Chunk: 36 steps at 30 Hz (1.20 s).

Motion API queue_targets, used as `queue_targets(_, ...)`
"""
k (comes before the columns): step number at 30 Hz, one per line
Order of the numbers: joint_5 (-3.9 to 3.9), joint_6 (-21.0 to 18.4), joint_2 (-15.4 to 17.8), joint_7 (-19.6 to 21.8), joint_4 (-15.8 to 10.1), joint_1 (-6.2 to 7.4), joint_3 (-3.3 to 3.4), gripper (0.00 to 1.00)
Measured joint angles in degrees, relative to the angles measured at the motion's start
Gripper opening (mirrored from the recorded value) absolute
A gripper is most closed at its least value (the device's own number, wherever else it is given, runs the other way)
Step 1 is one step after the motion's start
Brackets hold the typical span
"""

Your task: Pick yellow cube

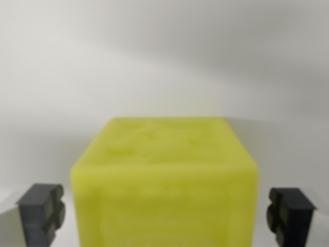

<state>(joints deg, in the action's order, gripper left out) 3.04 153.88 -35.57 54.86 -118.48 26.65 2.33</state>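
We see our claw [166, 213] at the bottom of the frame, its two dark grey fingers spread wide, one pad [42, 212] in the lower left corner and the other in the lower right corner. Between them sits the yellow cube [164, 180], filling the lower middle of the frame and running off the bottom edge. A narrow gap of pale surface shows between each pad and the nearest side of the cube, so we are around the cube and not pinching it; neither finger touches it as far as we can tell. The cube is upright and faces us squarely, with its top face tilted away toward the middle of the frame and its front face below. The top carries some raised or pressed marks, but the picture is too blurred for us to read them. The front face shows faint marks as well, equally unclear. The edges of the cube look rounded and soft in this blur. Beyond the cube, the upper half of the frame is a plain pale grey-white surface [164, 56], with a soft darker band of shade crossing from the upper right toward the middle left. We cannot tell where the table ends and any wall begins.
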Motion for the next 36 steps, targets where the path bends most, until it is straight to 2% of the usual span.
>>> queue_targets(14, 0.21, 0.98, -1.38, -0.22, 0.43, 0.06, 0.01, 1.00)
queue_targets(15, 0.21, 0.98, -1.38, -0.22, 0.43, 0.06, 0.01, 0.00)
queue_targets(36, -0.25, -1.75, 2.61, 0.14, -0.80, 0.02, 0.03, 0.00)
